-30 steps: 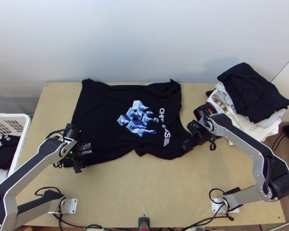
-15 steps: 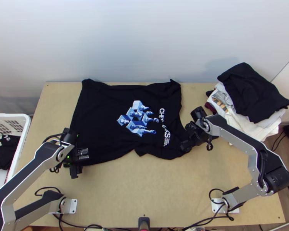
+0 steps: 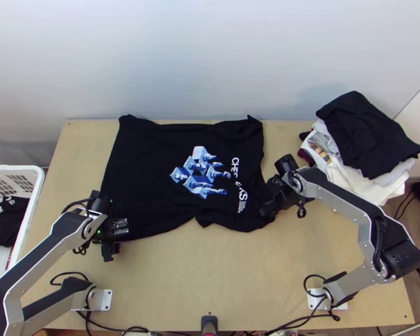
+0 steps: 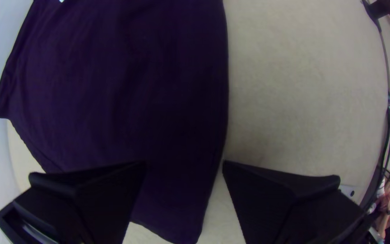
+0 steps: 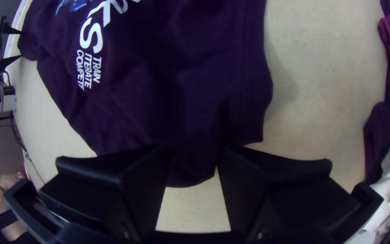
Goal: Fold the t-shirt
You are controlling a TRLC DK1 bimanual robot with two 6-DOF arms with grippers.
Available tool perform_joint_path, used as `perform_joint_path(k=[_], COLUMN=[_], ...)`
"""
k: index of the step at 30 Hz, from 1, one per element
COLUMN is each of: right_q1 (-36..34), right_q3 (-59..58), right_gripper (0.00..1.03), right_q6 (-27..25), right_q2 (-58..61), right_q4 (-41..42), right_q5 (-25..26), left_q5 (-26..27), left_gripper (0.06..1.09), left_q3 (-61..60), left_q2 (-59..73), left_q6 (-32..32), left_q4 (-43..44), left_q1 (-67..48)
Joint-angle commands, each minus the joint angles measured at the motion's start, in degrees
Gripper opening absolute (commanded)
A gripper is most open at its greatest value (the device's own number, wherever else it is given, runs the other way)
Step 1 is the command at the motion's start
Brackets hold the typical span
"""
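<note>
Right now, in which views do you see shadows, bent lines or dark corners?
Top view: faint shadow on the wall above the clothes pile; left wrist view: dark corners, table edge looks bent; right wrist view: dark corners, soft shadow on the table beside the t-shirt.

basket (image 3: pixel 37 182) cut off by edge, left arm (image 3: pixel 36 255) likewise, t-shirt (image 3: pixel 145 179) partly hidden

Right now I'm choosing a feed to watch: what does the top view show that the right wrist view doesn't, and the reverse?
Top view: the right arm's base plate and the whole blue print.
Right wrist view: a gap between the fingers of the right tool, cloth showing there.
Both: the black t-shirt, its white lettering, the clothes pile, the table.
</note>
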Motion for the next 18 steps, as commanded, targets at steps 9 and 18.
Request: perform_joint_path(k=[9, 18], right_q1=[0.39, 1.8], right_q3=[-0.33, -0.6], right_gripper=[0.24, 0.03], right_q6=[0.32, 0.76], right_q2=[-1.2, -3.04], right_q4=[0.74, 0.12], right_q5=[-0.07, -0.07], left_q5=[3.76, 8.68], left_gripper=[0.35, 0.1], left_q3=[1.58, 5.71], left_q2=[1.52, 2.57], left_q6=[-0.12, -0.82], left_q4=[2.04, -3.49], left_q1=[3.81, 10.41])
